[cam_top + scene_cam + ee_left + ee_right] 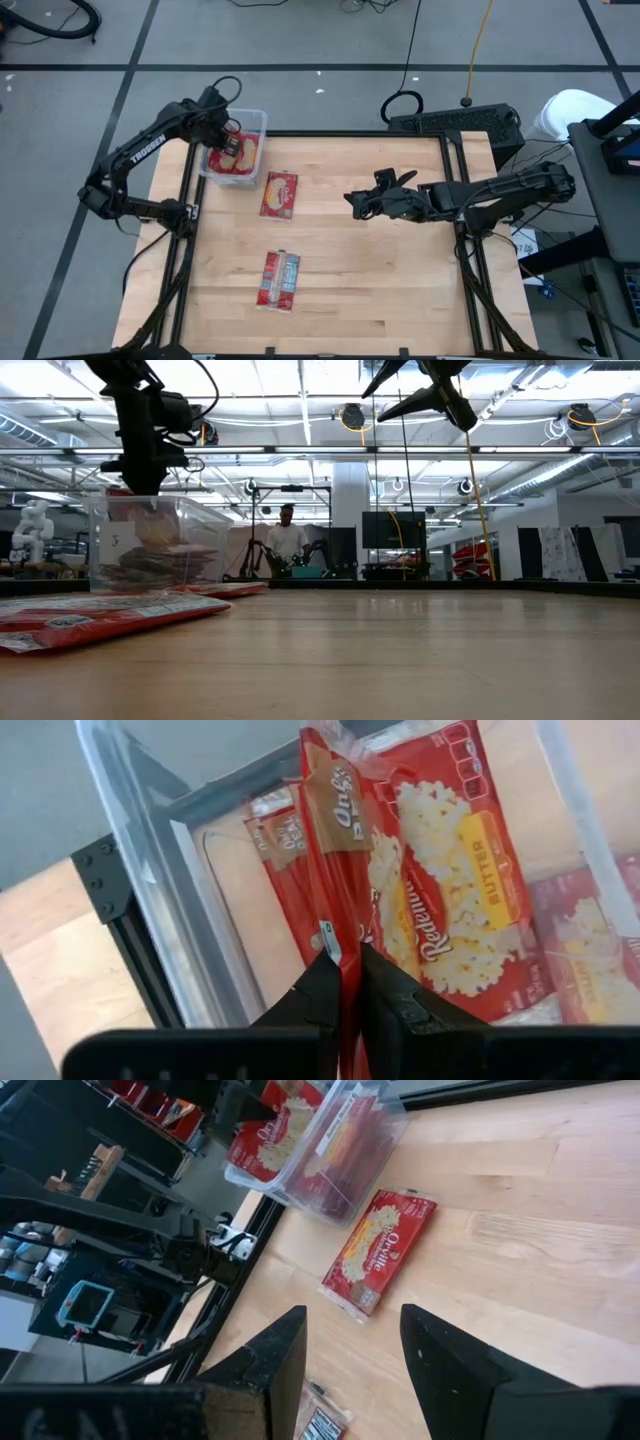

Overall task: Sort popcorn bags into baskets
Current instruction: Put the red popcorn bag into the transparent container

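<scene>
A: Where's the left gripper (229, 146) now?

B: Over the tub (256, 122) at the tabletop's (400, 290) far left corner, fingers (322, 995) clamped on the edge of a bag (335, 850) that hangs edge-down into the tub. More bags lie flat underneath it.

A: And the right gripper (352, 199)?

B: Hovering above mid-tabletop, fingers apart, holding nothing — pointed toward the left side.

A: What's left out?

B: Two bags. The near bag (279, 194) lies just beside the tub, on the tabletop. The far bag (279, 279) sits well apart from it, toward the front edge. Both have their long axis running front to back.

A: Which arm takes the next one?

B: My guess: the left arm, once it lets go — the near bag is right by it. From the right gripper both bags lie leftward, and its fingers would have to span a bag across its short side.
</scene>
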Action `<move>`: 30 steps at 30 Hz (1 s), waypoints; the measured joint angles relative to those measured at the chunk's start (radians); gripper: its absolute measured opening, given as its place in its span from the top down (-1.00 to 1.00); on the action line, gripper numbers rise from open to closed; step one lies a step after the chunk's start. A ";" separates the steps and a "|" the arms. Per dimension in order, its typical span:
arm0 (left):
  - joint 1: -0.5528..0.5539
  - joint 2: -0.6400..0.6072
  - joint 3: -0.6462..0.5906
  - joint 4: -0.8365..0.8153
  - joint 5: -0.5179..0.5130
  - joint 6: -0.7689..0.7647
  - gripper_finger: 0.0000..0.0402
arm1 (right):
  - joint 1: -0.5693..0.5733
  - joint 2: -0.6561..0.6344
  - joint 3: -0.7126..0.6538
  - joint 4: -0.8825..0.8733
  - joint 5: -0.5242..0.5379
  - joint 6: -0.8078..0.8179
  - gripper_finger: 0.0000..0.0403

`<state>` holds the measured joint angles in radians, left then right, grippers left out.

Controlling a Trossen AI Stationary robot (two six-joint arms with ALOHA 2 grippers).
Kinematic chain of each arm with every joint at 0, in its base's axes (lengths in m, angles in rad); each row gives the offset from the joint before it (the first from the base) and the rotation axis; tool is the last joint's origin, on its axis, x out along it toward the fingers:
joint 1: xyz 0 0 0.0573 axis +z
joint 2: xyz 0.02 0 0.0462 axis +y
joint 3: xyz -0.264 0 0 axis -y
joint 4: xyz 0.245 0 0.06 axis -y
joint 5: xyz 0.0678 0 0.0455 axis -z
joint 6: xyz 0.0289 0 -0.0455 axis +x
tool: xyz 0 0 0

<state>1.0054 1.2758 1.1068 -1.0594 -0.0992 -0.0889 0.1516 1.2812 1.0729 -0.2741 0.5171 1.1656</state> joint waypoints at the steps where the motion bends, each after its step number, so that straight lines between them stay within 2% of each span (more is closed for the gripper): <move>1: 0.000 0.000 0.006 -0.005 -0.001 0.000 0.88 | 0.000 0.000 0.000 0.000 0.000 0.000 0.23; 3: 0.000 0.000 0.015 -0.005 0.006 -0.008 0.88 | 0.000 0.000 0.000 0.000 -0.001 0.000 0.23; 10: 0.000 0.000 0.080 0.024 0.165 -0.081 0.88 | 0.000 0.000 0.000 0.000 0.000 -0.002 0.23; 20: 0.000 0.000 -0.006 0.153 0.164 -0.229 0.88 | -0.001 0.000 0.000 -0.004 0.004 -0.028 0.23; 23: 0.001 0.000 -0.035 0.150 0.170 -0.232 0.87 | -0.001 0.000 0.000 -0.004 0.004 -0.027 0.23; 30: 0.001 0.000 -0.046 0.122 0.148 -0.235 0.63 | -0.002 0.000 0.000 -0.007 0.005 -0.029 0.23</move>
<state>1.0061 1.2762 1.0611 -0.9371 0.0490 -0.3241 0.1501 1.2812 1.0729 -0.2809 0.5217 1.1367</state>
